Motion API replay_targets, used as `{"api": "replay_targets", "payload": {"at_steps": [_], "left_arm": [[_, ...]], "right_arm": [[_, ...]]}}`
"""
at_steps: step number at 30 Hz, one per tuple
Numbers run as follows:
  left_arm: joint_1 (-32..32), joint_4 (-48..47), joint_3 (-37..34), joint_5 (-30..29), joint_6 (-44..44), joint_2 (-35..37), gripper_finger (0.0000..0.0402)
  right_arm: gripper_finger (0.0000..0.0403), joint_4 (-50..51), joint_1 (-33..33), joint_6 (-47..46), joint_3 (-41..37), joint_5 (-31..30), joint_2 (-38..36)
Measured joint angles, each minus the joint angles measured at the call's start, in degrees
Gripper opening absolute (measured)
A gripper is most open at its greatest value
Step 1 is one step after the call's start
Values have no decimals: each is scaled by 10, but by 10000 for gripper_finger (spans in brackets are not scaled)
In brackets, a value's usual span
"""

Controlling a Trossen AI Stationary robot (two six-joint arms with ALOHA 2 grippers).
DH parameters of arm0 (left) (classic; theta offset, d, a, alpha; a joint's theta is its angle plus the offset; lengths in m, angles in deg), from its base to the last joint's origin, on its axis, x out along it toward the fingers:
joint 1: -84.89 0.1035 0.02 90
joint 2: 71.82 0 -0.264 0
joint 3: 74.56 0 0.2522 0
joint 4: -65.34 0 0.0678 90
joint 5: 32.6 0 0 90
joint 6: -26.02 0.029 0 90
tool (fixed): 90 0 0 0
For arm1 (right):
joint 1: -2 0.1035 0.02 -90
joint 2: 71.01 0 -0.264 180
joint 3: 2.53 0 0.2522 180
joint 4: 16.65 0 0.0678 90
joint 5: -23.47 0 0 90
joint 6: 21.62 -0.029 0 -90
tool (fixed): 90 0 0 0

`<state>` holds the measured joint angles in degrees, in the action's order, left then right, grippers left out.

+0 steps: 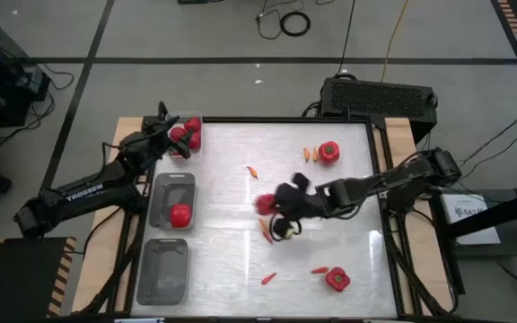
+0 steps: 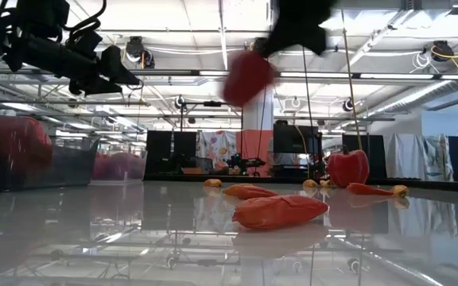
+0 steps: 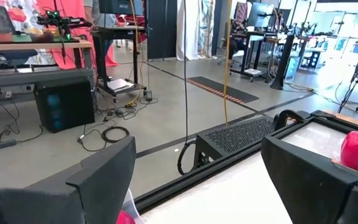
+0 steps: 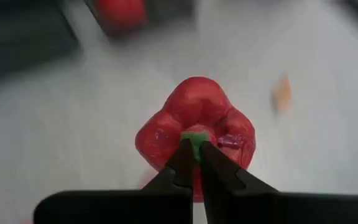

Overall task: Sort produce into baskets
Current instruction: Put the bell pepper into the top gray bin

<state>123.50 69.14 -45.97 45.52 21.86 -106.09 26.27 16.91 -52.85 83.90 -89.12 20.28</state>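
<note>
**Produce sort — part done**

Workshop floor, cables and a black box behind; white counter (image 1: 240, 260) in front. Clear basket (image 1: 185, 135) at the left far corner holds tomatoes. Middle grey basket (image 1: 172, 199) holds one pepper; near grey basket (image 1: 163, 269) shows nothing. Right claw (image 4: 195, 151) is clenched on the green stem of a pepper (image 4: 195, 121), lifted clear above mid-counter. Left claw (image 1: 170, 128) hangs released over the clear basket. Left to sort — two peppers (image 1: 328, 152) (image 1: 337, 280) and several chilies (image 2: 280, 211) lying loose.
</note>
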Motion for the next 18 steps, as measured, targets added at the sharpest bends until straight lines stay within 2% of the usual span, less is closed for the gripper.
{"api": "replay_targets", "payload": {"at_steps": [6, 8, 14, 18], "left_arm": [[0, 0, 0, 0, 0, 0, 352], [0, 0, 0, 0, 0, -2, 352], [0, 0, 0, 1, 0, -4, 352], [0, 1, 0, 1, 1, -6, 352]], "right_arm": [[1, -271, -45, 201, 1, 5, 53], [0, -349, -62, 243, 0, 28, 82], [0, -625, -114, 294, 6, 159, 188], [0, -668, -140, 283, 67, 193, 262]]}}
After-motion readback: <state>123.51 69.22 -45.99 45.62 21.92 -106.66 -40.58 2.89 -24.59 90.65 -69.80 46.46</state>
